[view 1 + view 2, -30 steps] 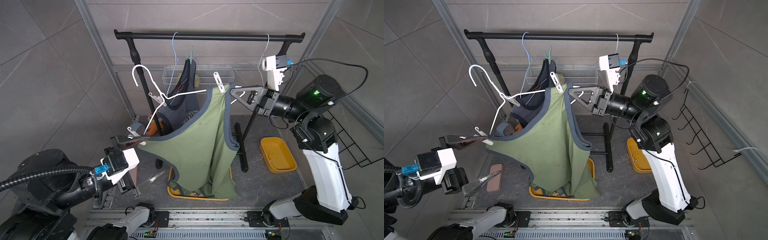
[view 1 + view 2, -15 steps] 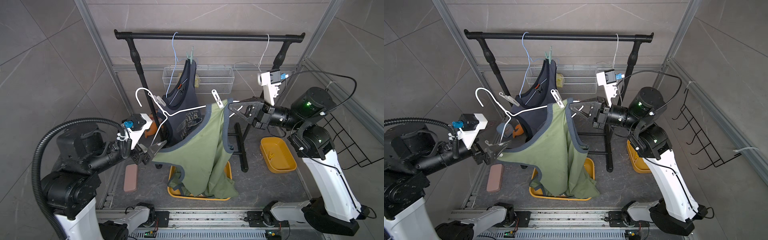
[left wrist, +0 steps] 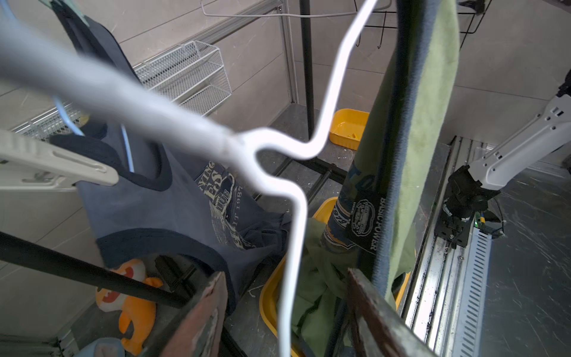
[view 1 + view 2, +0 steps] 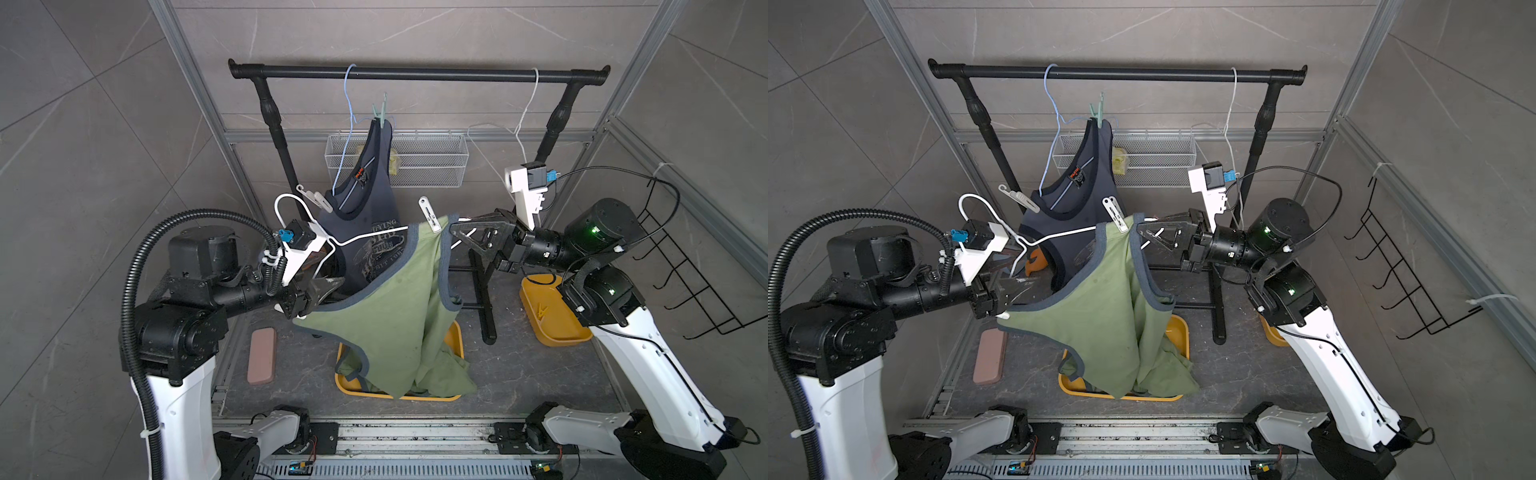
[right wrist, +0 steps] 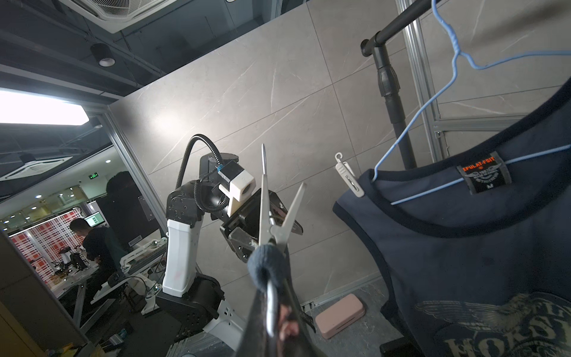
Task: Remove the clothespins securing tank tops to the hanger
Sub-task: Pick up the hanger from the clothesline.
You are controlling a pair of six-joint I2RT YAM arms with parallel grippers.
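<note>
A white hanger (image 4: 365,239) is held tilted between both arms, an olive tank top (image 4: 395,311) draped from it. A white clothespin (image 4: 430,214) pins the strap next to my right gripper (image 4: 455,226), which is shut on the hanger's end. In the right wrist view that clothespin (image 5: 279,216) stands just past the gripper (image 5: 272,272). My left gripper (image 4: 320,291) is open at the other end, the hanger wire (image 3: 296,216) running between its fingers (image 3: 204,309). The navy tank top (image 4: 370,232) hangs on a blue hanger with a white clothespin (image 4: 316,199) and a mint one (image 4: 380,114).
The olive top's lower part lies in the yellow tray (image 4: 455,332) below. A second yellow tray (image 4: 552,328) sits right, a pink block (image 4: 262,353) left. A black rail (image 4: 415,75), wire basket (image 4: 415,162), bare white hanger (image 4: 523,120) and wall rack (image 4: 685,270) stand around.
My left arm moved down and across to the hanger's left end, and its jaws narrowed around the wire. The right arm sank a little with the hanger.
</note>
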